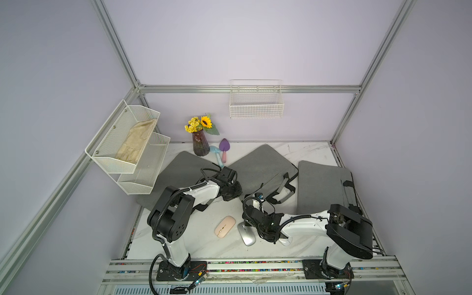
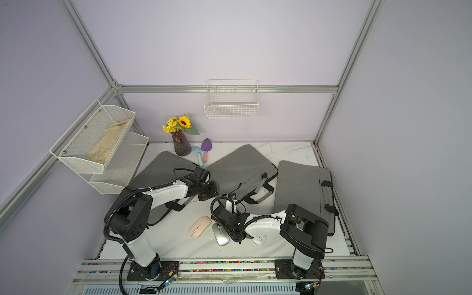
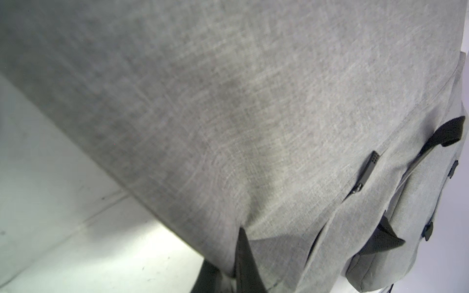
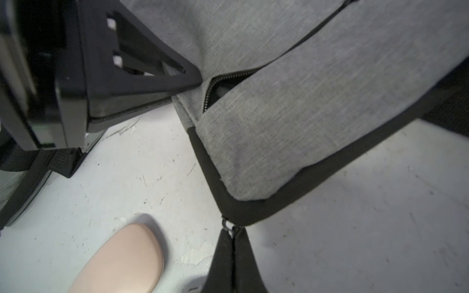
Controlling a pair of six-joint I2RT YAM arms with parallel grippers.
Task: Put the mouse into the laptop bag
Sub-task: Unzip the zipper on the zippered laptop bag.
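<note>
Right wrist view: pinching the zipper pull (image 4: 227,226) with the right fingers (image 4: 220,256), pressed together on its small metal ring at the black-trimmed corner of the laptop bag (image 4: 304,101). Held so, most probably, to draw the slider along the edge and widen the mouth. Close by, clamping the grey fabric next to the zip opening (image 4: 219,87) with the left fingers (image 4: 157,82), apparently closed at the tips. Judged as an anchor, to stop the soft bag from sliding over the bench (image 4: 355,228) under the pull. Confirmed only in part from the left wrist view: dark tips against cloth, exact hold hard to tell. Opened for now only as a short slit, likely too narrow for a mouse. Lying outside the bag, flat on the bench and near the held corner: the pink mouse (image 4: 121,261). Just beside it, in a top view, the silver mouse (image 1: 246,234), and half hidden under the right arm, the white mouse (image 1: 285,242). Touched by neither pair of fingers. No telling which of the three to take. Flanking the worked bag, flat and not involved: a second grey bag (image 1: 176,168) and a third grey bag (image 1: 321,186).
</note>
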